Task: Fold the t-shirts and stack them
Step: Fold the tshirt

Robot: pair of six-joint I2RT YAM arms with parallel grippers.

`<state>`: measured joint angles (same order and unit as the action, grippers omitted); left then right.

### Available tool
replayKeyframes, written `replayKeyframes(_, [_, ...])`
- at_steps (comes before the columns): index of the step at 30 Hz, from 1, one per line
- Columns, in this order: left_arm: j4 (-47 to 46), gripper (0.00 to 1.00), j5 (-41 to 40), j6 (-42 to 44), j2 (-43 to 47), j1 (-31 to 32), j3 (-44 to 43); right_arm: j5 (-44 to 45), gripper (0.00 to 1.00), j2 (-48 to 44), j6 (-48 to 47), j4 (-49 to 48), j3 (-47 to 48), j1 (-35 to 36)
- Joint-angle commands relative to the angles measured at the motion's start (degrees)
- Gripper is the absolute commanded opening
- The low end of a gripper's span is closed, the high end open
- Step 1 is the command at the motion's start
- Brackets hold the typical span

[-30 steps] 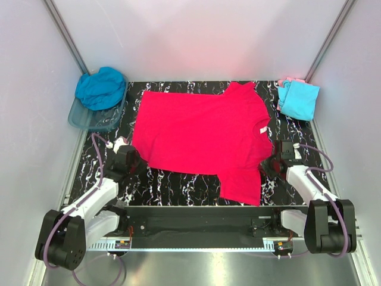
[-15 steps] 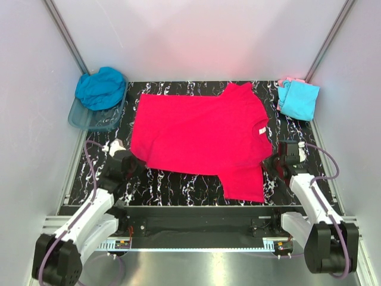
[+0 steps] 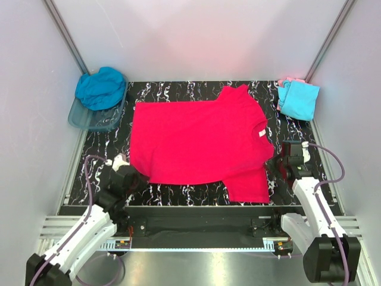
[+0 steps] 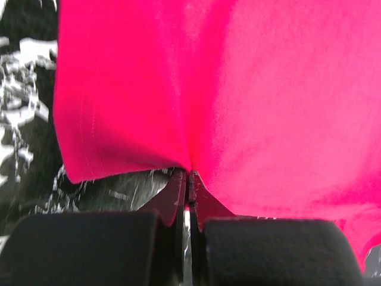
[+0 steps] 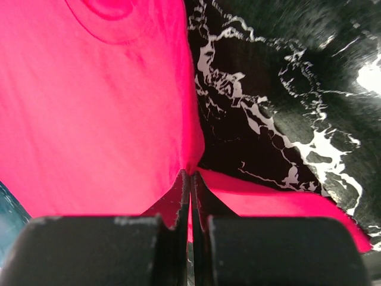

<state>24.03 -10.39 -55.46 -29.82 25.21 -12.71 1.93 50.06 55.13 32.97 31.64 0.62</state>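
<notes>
Red-pink shirt [image 3: 196,140] lies spread mid-frame, long axis running left to right, and we have it pinched at both ends: left gripper [image 4: 189,177] clamped on the lower-left hem, right gripper [image 5: 190,174] clamped on the right-hand edge by the sleeve.

Worktop [image 3: 178,89]: black marble-pattern surface with white veining, set level. Enclosure: a plain pale rear wall [image 3: 196,36], left wall [image 3: 30,119] and right wall [image 3: 357,107], all unmarked. Two metal corner posts [image 3: 65,36] [image 3: 328,42] stand where the side walls meet the rear wall. Lighting is even and diffuse, with a faint pink cast low on the rear wall. A brushed steel plate [image 3: 196,271] lies along the near edge. A clear bluish tub [image 3: 89,121] sits at the rear left corner.
</notes>
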Motion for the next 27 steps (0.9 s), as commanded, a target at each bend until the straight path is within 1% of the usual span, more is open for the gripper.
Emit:
replayKeyframes(1, [6.3,0.0,-4.0,-2.8,4.6,2.6,-1.5,0.3,0.0,-1.4,-0.8,2.3,3.6,-1.8])
replayKeyframes(4, [10.4,0.0,-6.5,-3.1,7.5,3.2,-4.2,0.3,0.0,-1.3,-0.9,2.6,4.6,-1.8])
replayKeyframes(8, [11.6,0.0,-10.9,-2.0,6.1,3.4,-6.6,1.0,0.0,-0.2,-1.0,2.4,5.6,-1.8])
replayKeyframes(15, [7.8,0.0,-16.9,-0.3,-0.6,3.4,-9.2,1.3,0.0,2.5,0.3,-3.3,4.7,-1.8])
replayKeyframes(20, [5.2,0.0,-21.5,3.3,-5.1,3.4,-12.8,1.3,0.0,4.9,1.7,-6.5,5.8,-1.8])
replayKeyframes(27, [2.1,0.0,-24.8,5.5,-10.8,3.4,-15.8,1.9,0.0,10.4,3.2,-10.7,8.4,-1.8])
